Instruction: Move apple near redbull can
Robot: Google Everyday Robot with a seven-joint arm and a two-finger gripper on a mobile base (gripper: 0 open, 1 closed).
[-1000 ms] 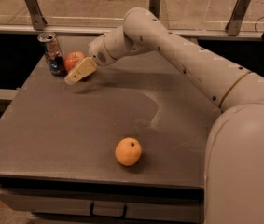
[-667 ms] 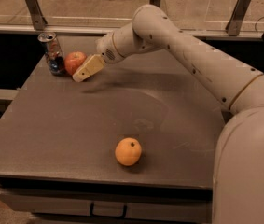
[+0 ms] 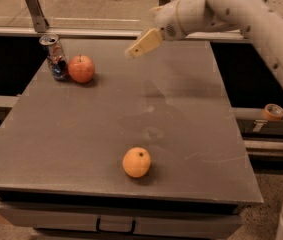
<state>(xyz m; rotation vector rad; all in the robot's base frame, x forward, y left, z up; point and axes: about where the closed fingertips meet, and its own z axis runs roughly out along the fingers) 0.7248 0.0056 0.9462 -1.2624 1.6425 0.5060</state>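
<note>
Apple: round reddish-orange apple [image 3: 81,69] rested at the far corner of the grey table [image 3: 191,119], just beside the slim silver-and-blue can [image 3: 54,57].
Gripper: tan gripper [image 3: 143,43] was raised, well apart from the apple.
Grip state: open.

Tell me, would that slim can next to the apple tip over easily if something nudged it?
Probably. The redbull can stands upright, tall and narrow, so a push near its top would likely topple it. The apple sits close beside it and might brace that side. The gripper hangs above the far part of the table, clear of both.
</note>
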